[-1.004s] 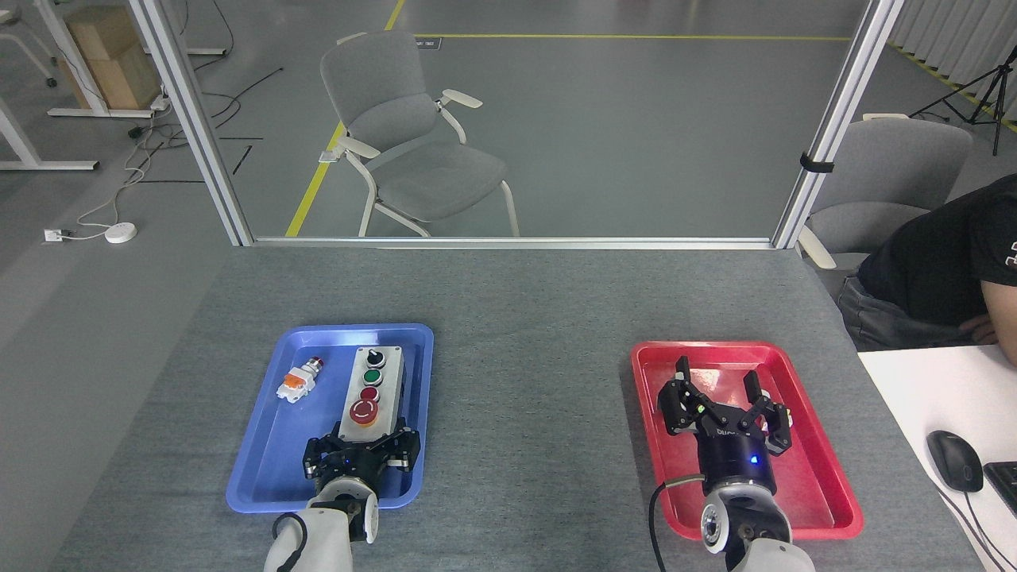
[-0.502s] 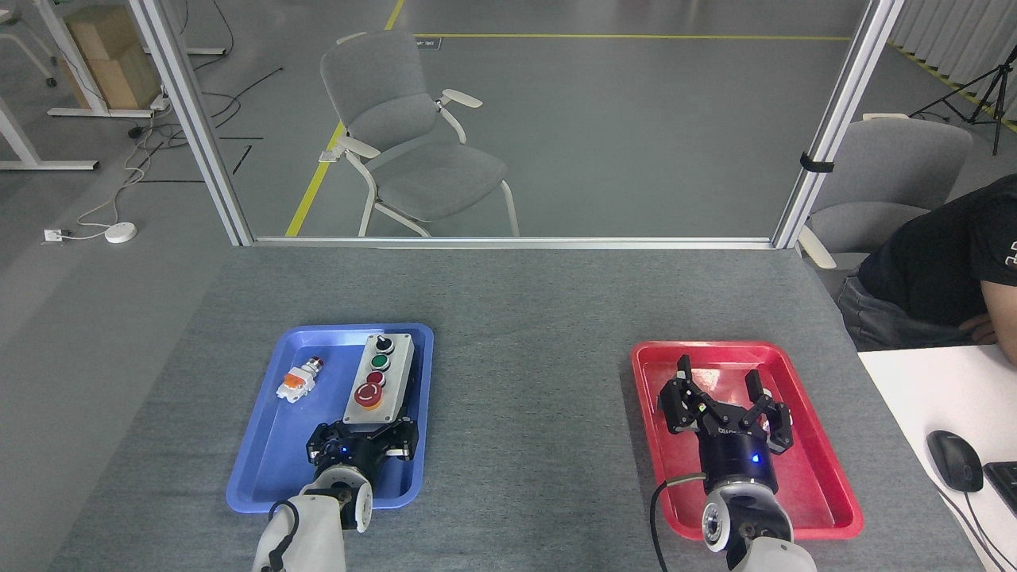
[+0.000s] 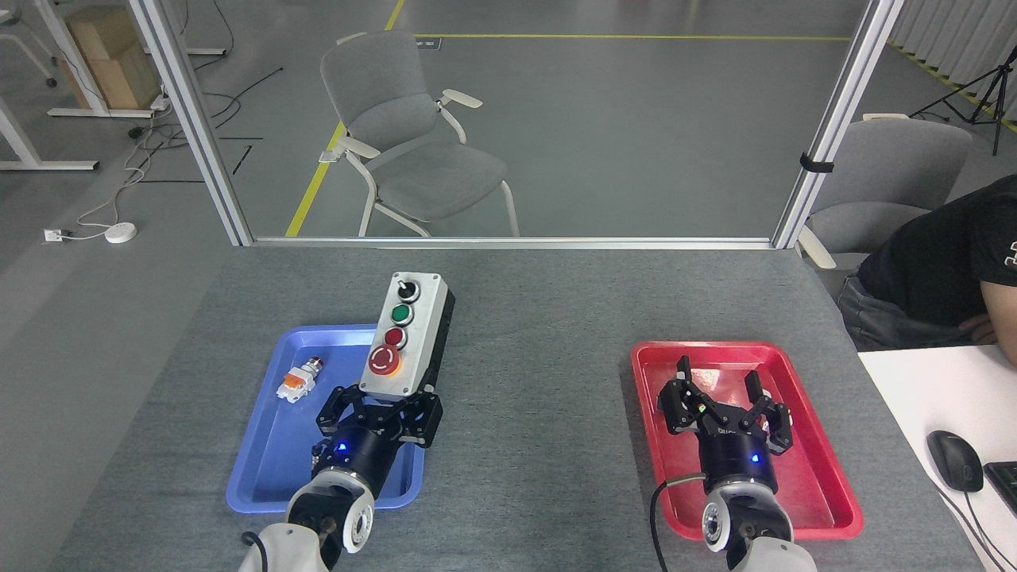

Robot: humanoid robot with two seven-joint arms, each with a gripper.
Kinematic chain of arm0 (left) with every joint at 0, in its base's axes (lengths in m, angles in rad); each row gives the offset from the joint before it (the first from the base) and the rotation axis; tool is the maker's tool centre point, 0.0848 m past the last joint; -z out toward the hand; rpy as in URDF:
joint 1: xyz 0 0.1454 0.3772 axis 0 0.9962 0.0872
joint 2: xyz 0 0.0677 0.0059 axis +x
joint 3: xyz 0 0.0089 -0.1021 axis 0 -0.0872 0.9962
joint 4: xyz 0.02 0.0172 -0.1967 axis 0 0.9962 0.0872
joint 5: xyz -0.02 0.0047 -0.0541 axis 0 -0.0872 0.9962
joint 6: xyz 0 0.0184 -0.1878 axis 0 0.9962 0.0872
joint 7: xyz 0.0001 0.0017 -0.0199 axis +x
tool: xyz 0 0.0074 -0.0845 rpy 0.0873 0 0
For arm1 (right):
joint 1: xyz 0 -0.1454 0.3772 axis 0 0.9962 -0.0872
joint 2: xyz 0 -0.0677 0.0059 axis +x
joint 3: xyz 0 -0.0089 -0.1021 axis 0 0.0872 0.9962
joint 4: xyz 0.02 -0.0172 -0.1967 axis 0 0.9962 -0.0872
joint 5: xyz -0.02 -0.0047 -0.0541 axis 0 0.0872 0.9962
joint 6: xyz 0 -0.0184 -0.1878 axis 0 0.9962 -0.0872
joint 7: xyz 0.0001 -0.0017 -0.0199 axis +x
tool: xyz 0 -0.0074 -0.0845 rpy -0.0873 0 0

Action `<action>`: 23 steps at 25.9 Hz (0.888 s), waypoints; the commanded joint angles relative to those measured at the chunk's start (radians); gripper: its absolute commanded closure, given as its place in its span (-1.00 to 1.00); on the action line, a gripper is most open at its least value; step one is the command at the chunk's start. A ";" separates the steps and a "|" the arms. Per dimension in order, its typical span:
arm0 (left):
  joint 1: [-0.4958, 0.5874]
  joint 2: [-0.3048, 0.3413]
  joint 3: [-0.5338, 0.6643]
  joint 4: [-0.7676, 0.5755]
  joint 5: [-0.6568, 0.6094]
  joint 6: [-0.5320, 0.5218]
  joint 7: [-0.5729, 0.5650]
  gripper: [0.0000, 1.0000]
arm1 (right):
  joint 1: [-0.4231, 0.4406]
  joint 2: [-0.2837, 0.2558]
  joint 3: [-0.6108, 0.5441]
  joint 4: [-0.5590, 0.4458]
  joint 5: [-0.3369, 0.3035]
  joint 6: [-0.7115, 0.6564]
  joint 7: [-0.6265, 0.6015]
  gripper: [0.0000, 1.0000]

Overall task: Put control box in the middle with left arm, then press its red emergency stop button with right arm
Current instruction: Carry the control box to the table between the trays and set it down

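The grey table stretched out ahead of both my claws, its middle strip bare between them. Under my left claw lay the blue tray, and under my right claw lay the red tray, the two trays well apart. A person in a black shirt sat off beyond my right claw, at the corner of a white desk with a black mouse on it. My left claw was closed on the near end of the control box, its black fingers pressed against both sides of the box's lower end. The box reached away from that claw, up and slightly to the right, tilted, its far end past the back rim of the blue tray and over the table; it looked lifted off the tray, carried only by my grip. My right claw hung over the red tray with its fingers spread wide and nothing between them, a blue light glowing on its wrist. On the box face, the red emergency stop button with its yellow collar sat nearest my left claw, then a smaller red button, a green button and a black knob farthest from it. A small white-and-orange push-button part lay in the blue tray, to the left of my left claw and apart from it.
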 commanded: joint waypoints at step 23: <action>-0.151 -0.207 -0.414 0.451 -0.185 0.058 -0.013 1.00 | 0.003 0.000 0.000 0.000 0.000 0.003 0.000 -1.00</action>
